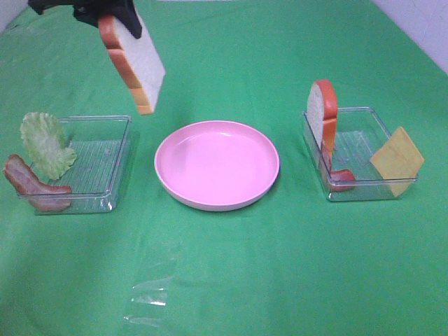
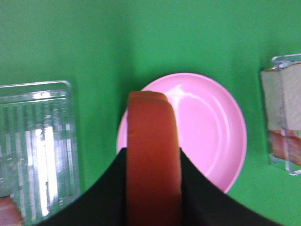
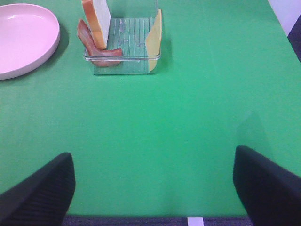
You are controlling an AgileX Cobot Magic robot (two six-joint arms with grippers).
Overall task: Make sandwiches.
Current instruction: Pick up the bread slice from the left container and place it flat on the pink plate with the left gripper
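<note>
My left gripper (image 1: pixel 115 21) is shut on a white bread slice with orange crust (image 1: pixel 134 64) and holds it in the air behind and left of the empty pink plate (image 1: pixel 217 164). In the left wrist view the crust (image 2: pixel 153 155) fills the gap between the jaws, above the plate (image 2: pixel 207 127). A second bread slice (image 1: pixel 323 112), a red slice (image 1: pixel 341 180) and a yellow cheese square (image 1: pixel 397 159) stand in the right tray (image 1: pixel 364 189). Lettuce (image 1: pixel 45 143) and bacon (image 1: pixel 31 183) lean on the left tray (image 1: pixel 105 161). My right gripper (image 3: pixel 153 188) is open, well back from the right tray (image 3: pixel 123 63).
A scrap of clear plastic film (image 1: pixel 148 299) lies on the green cloth in front of the plate. The white table edge (image 1: pixel 420 28) shows at the far right corner.
</note>
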